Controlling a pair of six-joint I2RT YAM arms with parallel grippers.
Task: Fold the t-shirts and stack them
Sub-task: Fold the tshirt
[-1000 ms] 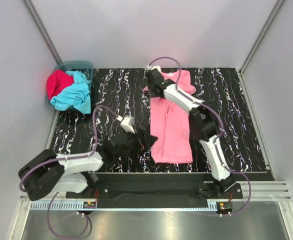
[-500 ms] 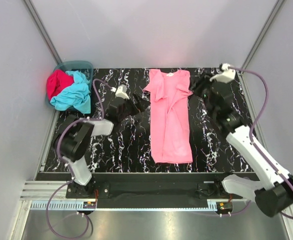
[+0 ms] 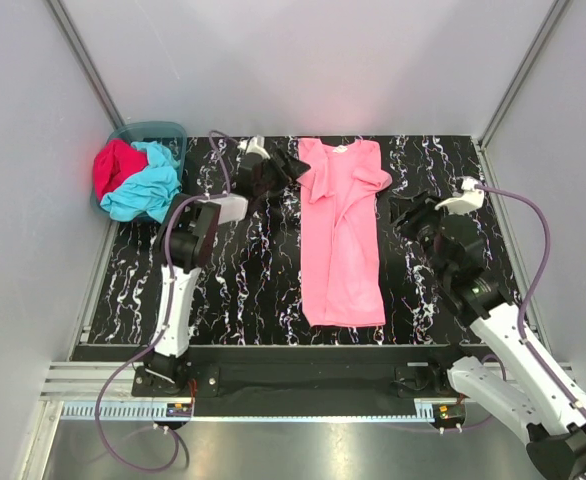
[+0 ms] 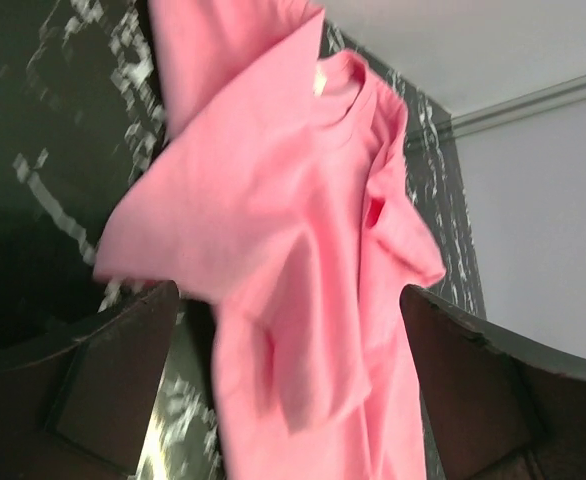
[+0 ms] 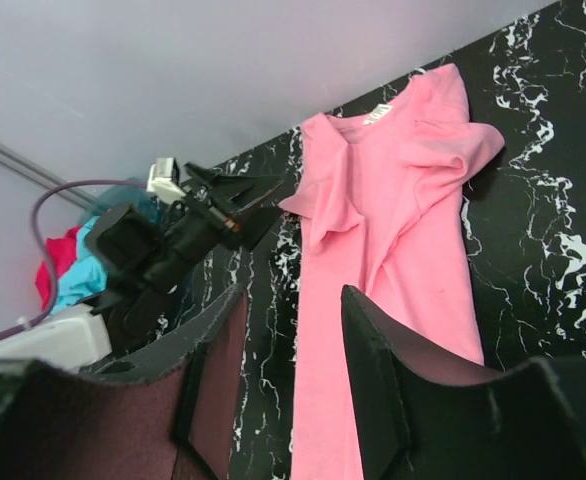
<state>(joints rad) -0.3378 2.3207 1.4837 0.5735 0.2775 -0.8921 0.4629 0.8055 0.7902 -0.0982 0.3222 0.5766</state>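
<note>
Black marbled surface (image 3: 243, 280) from above: the pink t-shirt (image 3: 341, 240) lies lengthwise, apparently part-folded. It is just ahead of the left tool (image 3: 281, 172) and near the right tool (image 3: 405, 215). The turquoise t-shirt (image 3: 145, 190) and red t-shirt (image 3: 113, 165) sit bunched in the teal basket (image 3: 153, 128), behind the left tool.

Left wrist: jaws spread wide, empty, a sleeve just ahead.

Right wrist: jaws half apart, holding nothing, shirt ahead.

I judge folding barely begun: two shirts untouched, no stack yet.
</note>
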